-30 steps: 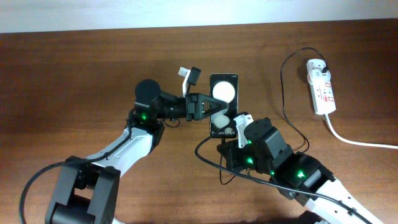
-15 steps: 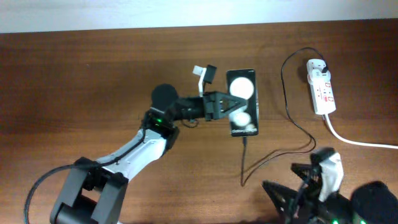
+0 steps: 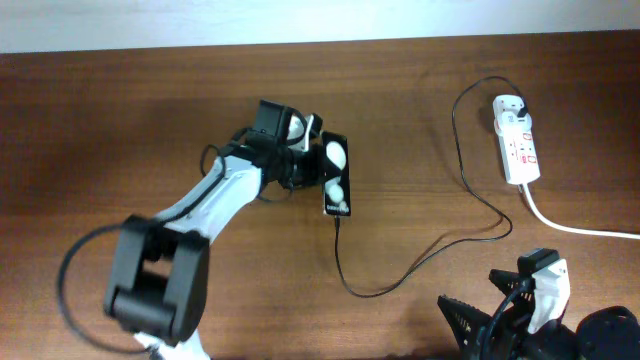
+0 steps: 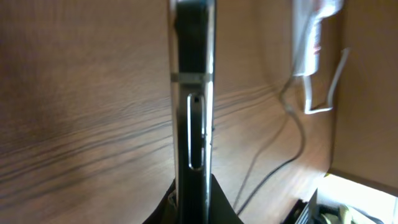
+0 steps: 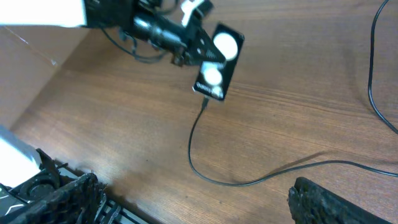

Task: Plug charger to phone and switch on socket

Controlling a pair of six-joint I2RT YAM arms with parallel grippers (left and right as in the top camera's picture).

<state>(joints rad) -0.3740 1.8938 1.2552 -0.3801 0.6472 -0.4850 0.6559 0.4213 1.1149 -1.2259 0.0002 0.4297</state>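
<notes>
Brown wooden surface (image 3: 120,120) fills our overhead view. Our left fingers (image 3: 308,172) are clamped on the phone (image 3: 336,175), which sits just off centre toward 2 o'clock. Its long axis runs 12 to 6, with the glossy face showing and the lettered end at 6. The charger (image 3: 372,293) meets that end, loops out toward 3 and climbs to the socket (image 3: 520,145) at 2 o'clock, which also lies 12 to 6. Our right fingers (image 5: 68,196) are spread wide apart at 5 o'clock.
</notes>
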